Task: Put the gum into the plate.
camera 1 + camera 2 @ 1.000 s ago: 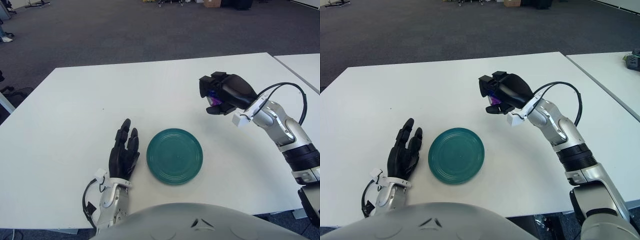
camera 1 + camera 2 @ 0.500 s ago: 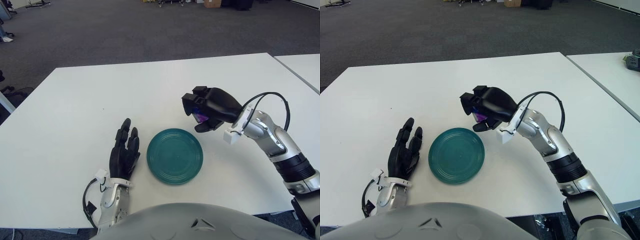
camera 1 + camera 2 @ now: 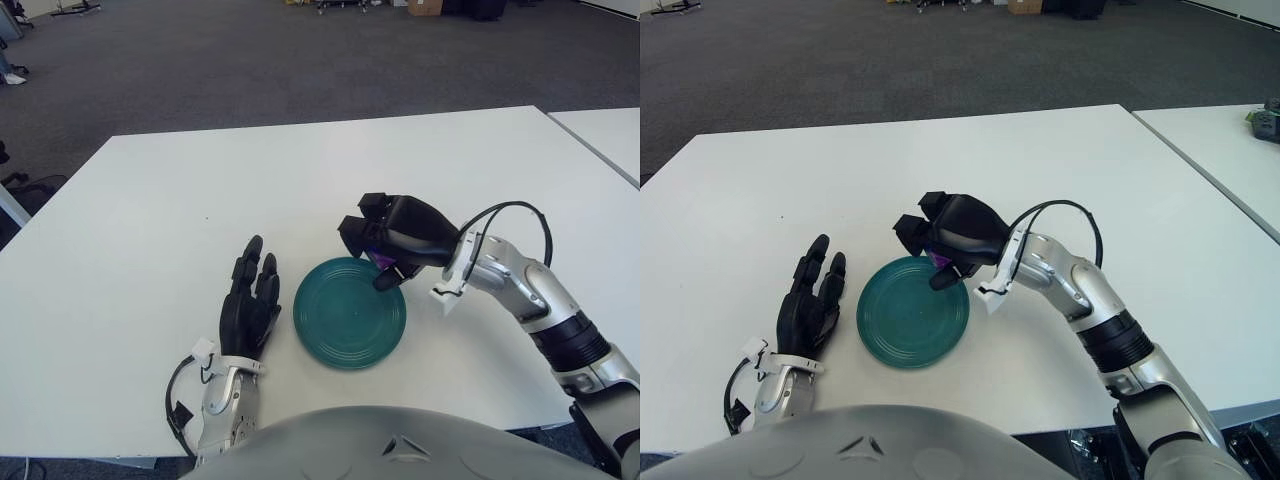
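A round green plate [image 3: 349, 312] sits on a big white table [image 3: 150, 230], close to the robot's edge. The plate is a dark blue-green colour, with a raised rim and faint rings inside it, and nothing lies in it.

The right hand [image 3: 392, 238] is over the far right part of the plate's rim. Its black fingers [image 3: 384, 281] are curled in tight around the gum [image 3: 381, 260]. Only a tiny bit of the gum shows, a bright purple spot peeking out from under the hand between the fingers. Its shape is hidden by the hand, so I cannot tell if it is a box or a pack. The gum is held up in the hand, just above the plate's far right rim, and I cannot tell if it touches the plate. One fingertip points down at the rim. A black cable [image 3: 510, 212] loops up by the wrist behind the hand, and the silver arm runs off to the right of the plate.

The left hand [image 3: 248, 305] shows just to the left of the plate. Its black fingers are straight and a little spread, pointing away from the robot, and it holds nothing
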### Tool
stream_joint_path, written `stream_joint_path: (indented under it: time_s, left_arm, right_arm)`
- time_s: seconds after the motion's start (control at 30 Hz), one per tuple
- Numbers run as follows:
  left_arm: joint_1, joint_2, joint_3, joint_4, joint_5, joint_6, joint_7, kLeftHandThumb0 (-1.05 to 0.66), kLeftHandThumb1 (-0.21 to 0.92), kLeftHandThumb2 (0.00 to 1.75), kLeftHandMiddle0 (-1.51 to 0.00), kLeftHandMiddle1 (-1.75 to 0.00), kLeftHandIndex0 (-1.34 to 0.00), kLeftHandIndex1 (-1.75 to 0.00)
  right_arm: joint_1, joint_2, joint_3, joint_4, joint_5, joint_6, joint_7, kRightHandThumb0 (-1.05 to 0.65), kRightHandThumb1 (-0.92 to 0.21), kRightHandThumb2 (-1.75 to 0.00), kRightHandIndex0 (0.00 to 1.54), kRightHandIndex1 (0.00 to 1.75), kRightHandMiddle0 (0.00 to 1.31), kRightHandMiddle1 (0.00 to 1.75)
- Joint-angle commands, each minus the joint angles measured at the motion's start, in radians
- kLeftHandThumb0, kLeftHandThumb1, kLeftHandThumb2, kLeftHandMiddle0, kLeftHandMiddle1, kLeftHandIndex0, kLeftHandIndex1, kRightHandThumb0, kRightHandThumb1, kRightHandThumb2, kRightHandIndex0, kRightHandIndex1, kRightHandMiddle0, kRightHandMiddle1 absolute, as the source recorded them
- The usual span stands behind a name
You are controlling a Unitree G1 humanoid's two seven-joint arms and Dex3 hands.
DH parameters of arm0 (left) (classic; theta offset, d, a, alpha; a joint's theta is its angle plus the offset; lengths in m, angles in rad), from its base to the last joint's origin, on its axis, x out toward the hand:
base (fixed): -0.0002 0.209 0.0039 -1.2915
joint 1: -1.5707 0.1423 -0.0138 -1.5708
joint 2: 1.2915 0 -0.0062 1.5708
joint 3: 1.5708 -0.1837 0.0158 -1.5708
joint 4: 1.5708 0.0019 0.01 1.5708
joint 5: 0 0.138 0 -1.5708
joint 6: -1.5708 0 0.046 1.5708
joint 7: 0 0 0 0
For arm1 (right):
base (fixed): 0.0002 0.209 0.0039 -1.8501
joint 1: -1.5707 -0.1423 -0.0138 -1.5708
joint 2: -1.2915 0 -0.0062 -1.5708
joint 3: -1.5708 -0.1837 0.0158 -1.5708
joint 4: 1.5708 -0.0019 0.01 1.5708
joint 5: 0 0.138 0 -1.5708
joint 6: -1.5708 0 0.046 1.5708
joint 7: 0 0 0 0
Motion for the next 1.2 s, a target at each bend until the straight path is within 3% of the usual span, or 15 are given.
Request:
stream_joint_path:
  time_s: [0.0, 0.23, 0.67, 1.17]
  left_arm:
    - [0.013, -0.026, -0.003, 0.038, -0.012, 0.009, -0.015, -0.77, 0.92, 0.21, -0.04, -0.01, 0.0, -0.29]
    - [0.005, -0.016, -0.001, 0.065, 0.007, -0.022, -0.035, -0.75, 0.92, 0.32, -0.03, 0.0, 0.0, -0.21]
    - [0.001, -0.033, -0.001, 0.082, -0.006, -0.058, -0.043, -0.72, 0.92, 0.34, -0.01, 0.0, 0.0, -0.16]
    - [0.004, -0.048, 0.0, 0.077, -0.071, -0.043, -0.052, -0.7, 0.92, 0.27, -0.07, -0.01, 0.0, -0.34]
  right_arm:
    - [0.018, 0.012, 0.014, -0.021, -0.007, 0.012, 0.018, -0.45, -0.41, -1.2, 0.87, 1.75, 0.54, 1.75]
    - [0.041, 0.038, 0.05, -0.017, -0.054, 0.01, 0.015, -0.45, -0.43, -1.17, 0.87, 1.75, 0.52, 1.75]
    - [0.08, 0.068, 0.092, 0.036, -0.067, 0.037, 0.015, -0.43, -0.47, -1.12, 0.81, 1.75, 0.49, 1.75]
    - [0.109, 0.06, 0.13, 0.043, -0.109, 0.046, 0.014, -0.41, -0.59, -0.97, 0.7, 1.75, 0.41, 1.75]
